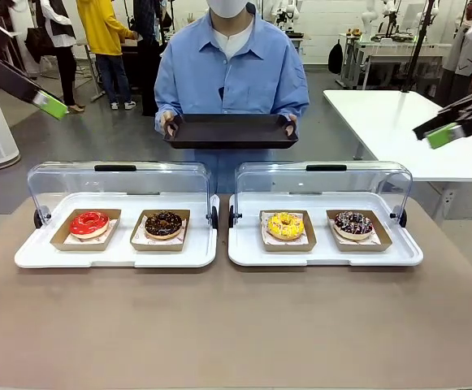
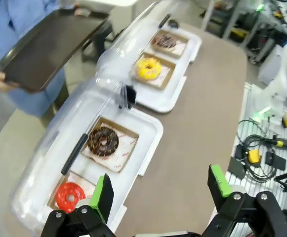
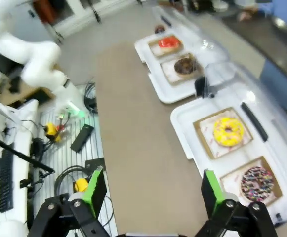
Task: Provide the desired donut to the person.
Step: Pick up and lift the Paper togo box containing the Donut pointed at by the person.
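Left claw [image 2: 160, 185] is hanging wide open with nothing between its green pads, raised above the table's [image 1: 236, 325] edge. Right under it and slightly ahead, the red donut [image 2: 69, 196] is sitting in a brown cardboard holder [image 2: 114, 146], close by one of its fingers in the left wrist view. Just past that, the chocolate donut [image 2: 103, 141] is lying in a holder of its own. Both are resting on a white tray [image 2: 150, 133] whose clear lid [image 2: 49, 148] is standing tilted back on the side away from the claw.

Right claw [image 3: 153, 183] is hovering on the other side, gaping wide too and gripping nothing. Ahead of it and off to one side, the yellow donut [image 3: 228, 132] and the sprinkled donut [image 3: 255, 183] are sitting side by side in holders on a second white tray [image 3: 183, 123], the sprinkled one nearer this claw. That tray's lid [image 1: 323, 180] is likewise standing open.

Farther out, beyond both trays, the person [image 1: 231, 73] in the light blue shirt is standing at the table's far side, holding a dark empty tray [image 1: 231, 130] level with both hands [image 1: 168, 123], well apart from either claw.
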You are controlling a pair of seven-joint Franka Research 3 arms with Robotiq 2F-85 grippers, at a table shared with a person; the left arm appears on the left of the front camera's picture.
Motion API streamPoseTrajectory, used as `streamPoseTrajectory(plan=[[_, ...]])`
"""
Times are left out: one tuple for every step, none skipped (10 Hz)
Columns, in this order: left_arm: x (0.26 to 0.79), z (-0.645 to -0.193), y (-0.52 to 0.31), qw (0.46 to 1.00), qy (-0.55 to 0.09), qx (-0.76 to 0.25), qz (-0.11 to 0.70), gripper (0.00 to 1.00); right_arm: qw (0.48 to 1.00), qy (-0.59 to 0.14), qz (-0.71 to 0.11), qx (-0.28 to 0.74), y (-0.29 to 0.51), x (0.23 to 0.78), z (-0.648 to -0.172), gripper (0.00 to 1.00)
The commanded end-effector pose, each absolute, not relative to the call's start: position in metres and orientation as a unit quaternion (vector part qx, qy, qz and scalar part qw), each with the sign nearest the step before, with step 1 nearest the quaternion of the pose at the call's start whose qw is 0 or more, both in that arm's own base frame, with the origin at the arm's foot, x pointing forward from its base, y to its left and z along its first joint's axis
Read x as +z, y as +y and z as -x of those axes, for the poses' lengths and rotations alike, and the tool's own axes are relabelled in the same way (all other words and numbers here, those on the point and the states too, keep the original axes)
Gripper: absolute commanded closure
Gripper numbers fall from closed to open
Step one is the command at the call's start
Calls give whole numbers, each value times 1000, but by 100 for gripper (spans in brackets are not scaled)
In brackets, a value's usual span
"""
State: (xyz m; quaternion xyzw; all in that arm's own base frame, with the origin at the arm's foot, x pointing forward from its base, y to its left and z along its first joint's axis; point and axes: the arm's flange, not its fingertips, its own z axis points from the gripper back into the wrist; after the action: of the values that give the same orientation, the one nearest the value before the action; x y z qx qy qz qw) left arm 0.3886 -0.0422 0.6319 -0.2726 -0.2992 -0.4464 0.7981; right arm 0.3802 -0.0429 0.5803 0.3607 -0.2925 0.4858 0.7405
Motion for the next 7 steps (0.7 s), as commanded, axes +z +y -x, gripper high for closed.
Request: streamPoseTrajectory(plan=[[629, -409, -9, 756, -332, -472, 308, 0, 727, -302, -389, 478, -73, 570, -408, 0], [623, -416, 10, 737, -363, -471, 321, 0, 718, -319, -403, 470, -89, 562, -412, 0], [612, -421, 28, 720, -387, -466, 340, 0, 707, -330, -418, 465, -102, 555, -414, 0], [603, -427, 46, 710, -406, -450, 359, 0, 702, -338, -422, 463, -111, 550, -415, 0], [595, -433, 64, 699, -418, -438, 381, 0, 698, -347, -423, 462, -119, 547, -415, 0], [588, -434, 80, 690, -423, -439, 390, 0, 693, -353, -429, 460, -126, 544, -415, 0], [580, -436, 94, 688, -419, -440, 398, 0, 694, -355, -431, 454, -131, 542, -414, 0]])
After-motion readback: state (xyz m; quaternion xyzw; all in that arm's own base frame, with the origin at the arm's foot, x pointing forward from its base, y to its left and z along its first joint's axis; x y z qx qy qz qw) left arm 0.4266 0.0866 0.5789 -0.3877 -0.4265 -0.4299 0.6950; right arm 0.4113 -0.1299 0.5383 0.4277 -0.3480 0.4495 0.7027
